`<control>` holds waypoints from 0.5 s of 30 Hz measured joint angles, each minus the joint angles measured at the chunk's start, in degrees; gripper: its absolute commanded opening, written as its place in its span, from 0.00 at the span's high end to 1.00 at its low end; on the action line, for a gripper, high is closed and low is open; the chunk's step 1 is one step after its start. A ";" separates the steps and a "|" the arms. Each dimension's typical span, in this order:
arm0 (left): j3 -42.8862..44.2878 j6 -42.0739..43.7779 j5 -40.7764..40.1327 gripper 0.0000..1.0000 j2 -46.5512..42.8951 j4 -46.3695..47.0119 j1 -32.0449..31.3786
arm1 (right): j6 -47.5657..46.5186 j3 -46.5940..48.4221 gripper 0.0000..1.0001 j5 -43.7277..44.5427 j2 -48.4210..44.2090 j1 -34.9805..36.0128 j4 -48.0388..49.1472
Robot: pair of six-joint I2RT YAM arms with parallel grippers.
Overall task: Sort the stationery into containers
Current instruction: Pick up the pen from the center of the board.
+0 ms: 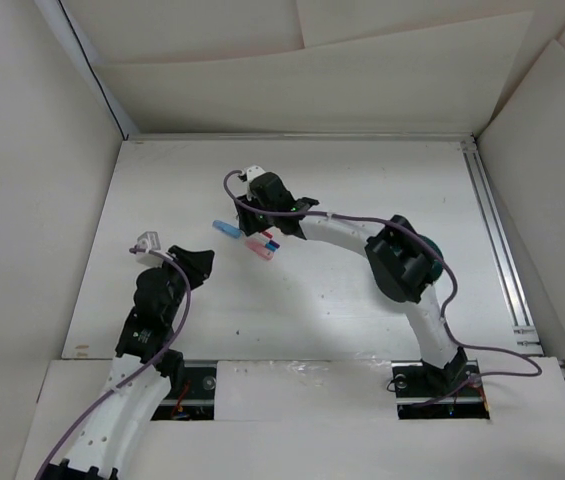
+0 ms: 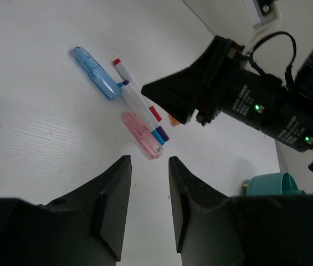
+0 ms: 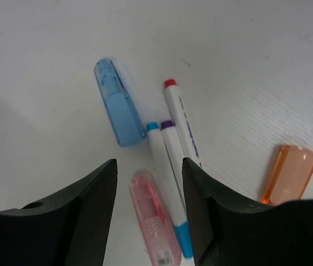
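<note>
Pink translucent block (image 3: 155,219): lying flat. Light blue translucent block (image 3: 117,105): flat, near the pink one's far end, not touching it. Three thin white pens side by side just beside the pink block: blue-capped pen (image 3: 165,177) nearest it, then purple-tipped pen (image 3: 171,145), then red-tipped pen (image 3: 181,124). Orange translucent block (image 3: 289,173): beyond the pens from the pink block, lower end hidden. Teal round cup (image 2: 272,184): well apart from the pink block, mostly hidden, compartments unreadable.
</note>
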 measured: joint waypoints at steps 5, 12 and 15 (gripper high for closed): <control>-0.76 -0.22 0.48 0.69 0.00 -0.07 0.00 | -0.72 12.44 0.44 1.36 9.79 -0.11 -2.43; -1.16 -0.46 1.49 0.69 -0.22 -0.20 0.00 | -0.87 23.06 0.47 6.01 17.00 0.22 -7.63; -1.16 -0.46 1.55 0.69 -0.94 -0.22 0.00 | -0.85 27.21 0.49 8.15 19.21 0.50 -9.99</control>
